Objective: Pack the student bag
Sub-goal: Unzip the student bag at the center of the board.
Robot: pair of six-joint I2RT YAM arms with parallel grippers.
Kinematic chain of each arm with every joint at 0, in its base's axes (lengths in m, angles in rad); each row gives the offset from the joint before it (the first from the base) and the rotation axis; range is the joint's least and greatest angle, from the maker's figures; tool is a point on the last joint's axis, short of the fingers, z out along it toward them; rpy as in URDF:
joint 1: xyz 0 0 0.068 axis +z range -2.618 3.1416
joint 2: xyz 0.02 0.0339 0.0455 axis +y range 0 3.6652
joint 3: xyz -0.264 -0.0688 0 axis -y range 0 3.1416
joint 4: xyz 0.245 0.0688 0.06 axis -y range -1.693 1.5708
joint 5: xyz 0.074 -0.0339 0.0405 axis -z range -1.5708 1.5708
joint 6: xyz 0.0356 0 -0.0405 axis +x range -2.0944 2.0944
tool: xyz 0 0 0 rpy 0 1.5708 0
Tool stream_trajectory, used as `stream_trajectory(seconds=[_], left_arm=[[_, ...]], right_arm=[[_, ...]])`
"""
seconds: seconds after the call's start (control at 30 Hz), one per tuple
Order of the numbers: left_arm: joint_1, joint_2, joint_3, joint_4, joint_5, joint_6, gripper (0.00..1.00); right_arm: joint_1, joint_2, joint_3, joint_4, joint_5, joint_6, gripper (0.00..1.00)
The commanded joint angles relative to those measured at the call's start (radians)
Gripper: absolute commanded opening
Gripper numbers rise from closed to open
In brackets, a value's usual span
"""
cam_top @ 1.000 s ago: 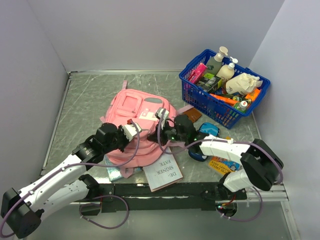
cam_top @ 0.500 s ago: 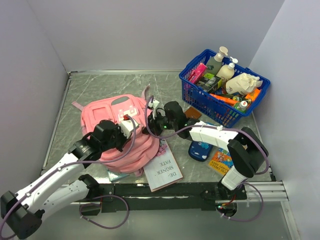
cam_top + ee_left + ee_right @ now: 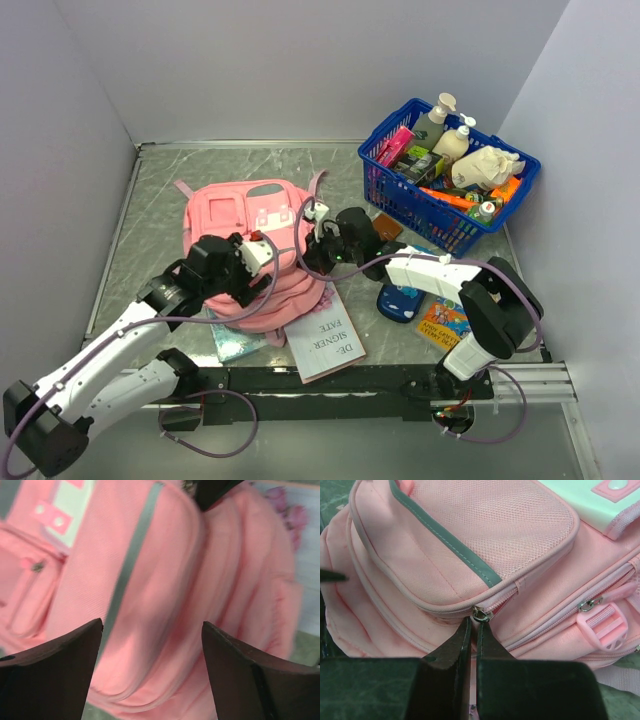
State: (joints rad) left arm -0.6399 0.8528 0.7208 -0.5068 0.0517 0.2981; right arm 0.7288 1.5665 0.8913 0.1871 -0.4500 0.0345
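**Two grippers at the pink bag: one clenched on a zip, one spread wide**

Two dark fingers of the right gripper (image 3: 474, 622) were pressed together, pinching the small metal zip pull (image 3: 480, 614) at the end of a front pocket. The pocket above the pull was pink mesh crossed by a grey stripe (image 3: 445, 540). To its right a pink plastic buckle (image 3: 605, 625) hung beside a second zip.

The left gripper (image 3: 150, 630) was released, its jaws standing wide apart with nothing between them. It hovered over the rounded side of the bag; whether it touched the fabric could not be told, since that view was blurred.

The pink bag (image 3: 225, 215) lay front side up on the grey surface (image 3: 160, 200), left of the middle. Its grey top patch pointed toward the far wall and its straps were splayed out at the far corners. Both arms reached it from the near side, the left at its near-left part and the right at its right edge.

A white book (image 3: 330, 340) lay just beside the bag's near-right corner, with one edge tucked under it. A blue item (image 3: 400, 300) and a small colourful booklet (image 3: 442, 322) sat further right, under the right arm.

The blue basket (image 3: 425, 215) stood in the far right corner, well apart from the bag. It was full of mixed goods, including two pump bottles (image 3: 432, 120).
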Motion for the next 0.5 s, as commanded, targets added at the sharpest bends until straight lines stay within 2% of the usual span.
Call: stream_trajectory(seconds=[0.0,0.2,0.3,0.47], left_arm=[[0.153,-0.05,-0.049,0.022,0.015,0.192,0.86],[0.4,0.011,-0.078,-0.007,0.198,0.436,0.84],[0.442,0.028,-0.087,-0.064,0.315,0.562,0.83],[0.45,-0.024,-0.152,0.066,0.344,0.682,0.84]], right_arm=[[-0.04,-0.059,0.009,-0.021,0.014,-0.021,0.0],[-0.042,-0.053,0.034,-0.071,-0.004,-0.025,0.0],[-0.04,-0.043,0.038,-0.077,-0.007,-0.022,0.0],[-0.042,-0.043,0.04,-0.087,-0.007,-0.019,0.0]])
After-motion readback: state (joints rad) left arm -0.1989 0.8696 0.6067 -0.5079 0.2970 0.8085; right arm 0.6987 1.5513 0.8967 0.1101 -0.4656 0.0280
